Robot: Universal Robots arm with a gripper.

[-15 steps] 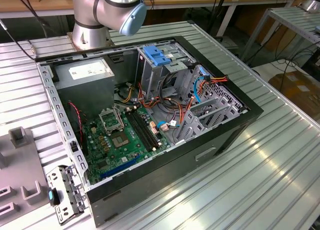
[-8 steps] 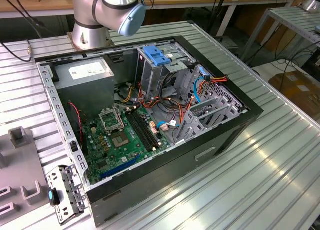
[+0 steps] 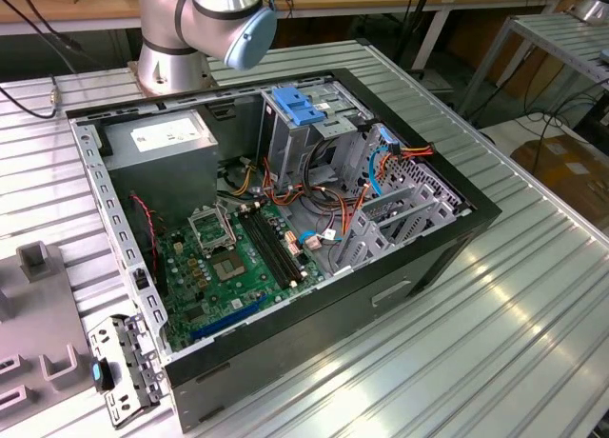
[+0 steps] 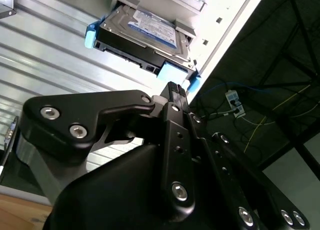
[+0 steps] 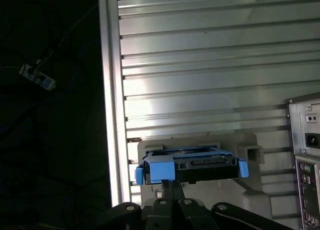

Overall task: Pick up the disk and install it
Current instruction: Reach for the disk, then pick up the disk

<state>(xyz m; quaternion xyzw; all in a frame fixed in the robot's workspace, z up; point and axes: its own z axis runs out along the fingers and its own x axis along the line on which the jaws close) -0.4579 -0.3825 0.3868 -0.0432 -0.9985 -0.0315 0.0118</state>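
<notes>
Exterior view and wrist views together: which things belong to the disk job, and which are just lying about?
Belongs to the job:
disk
end effector, close to the disk
open case, and probably its drive cage

Just lying about:
power supply
grey blocks
loose bracket

The flat rectangular disk (image 4: 142, 37) has a dark metal body, a white label with a blue band, and bright blue plastic rails. The jointed gripper (image 4: 161, 92) is matt black with silver screw heads. The ribbed metal table (image 3: 533, 295) is silver-grey, striped with parallel grooves. The open computer case (image 3: 285, 352) is black outside. Inside it are a green circuit board (image 3: 228, 257), a blue plastic latch (image 3: 300, 107), a grey power supply box (image 3: 157, 138) with a white sticker, and red and orange cables (image 3: 417, 152).
</notes>
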